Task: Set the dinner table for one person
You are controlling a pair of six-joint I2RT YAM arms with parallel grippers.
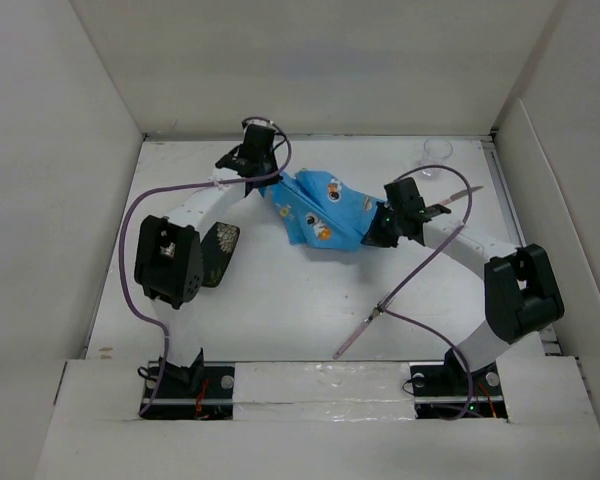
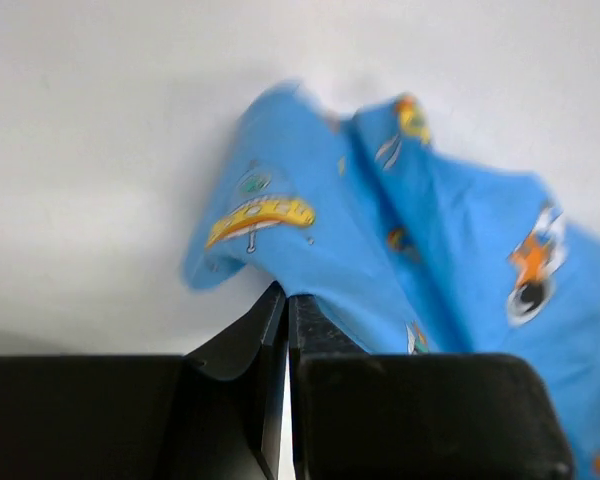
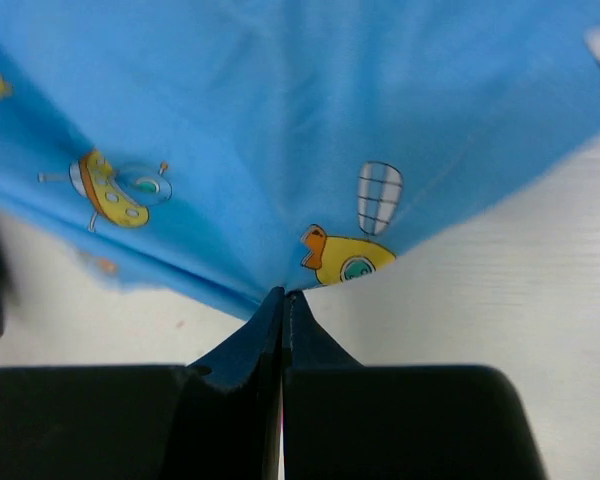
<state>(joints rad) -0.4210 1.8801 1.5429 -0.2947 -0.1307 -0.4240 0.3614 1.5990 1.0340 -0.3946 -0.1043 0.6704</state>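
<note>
A blue cartoon-printed cloth placemat (image 1: 320,210) is bunched and lifted in folds over the middle back of the white dinner table (image 1: 280,310). My left gripper (image 1: 265,182) is at the cloth's far left corner, and my right gripper (image 1: 376,232) is at its near right edge. In the left wrist view the jaws (image 2: 286,297) are pressed together, with the placemat (image 2: 400,220) rising from their tips. The right wrist view shows that gripper (image 3: 283,295) shut too, pinching a fold of the placemat (image 3: 280,120), which fans upward from it.
A dark patterned dish (image 1: 218,252) lies by the left arm's elbow. A clear glass (image 1: 435,155) stands at the back right. One thin pink stick (image 1: 358,333) lies on the near table, and another (image 1: 458,197) lies behind the right arm. White walls enclose the table.
</note>
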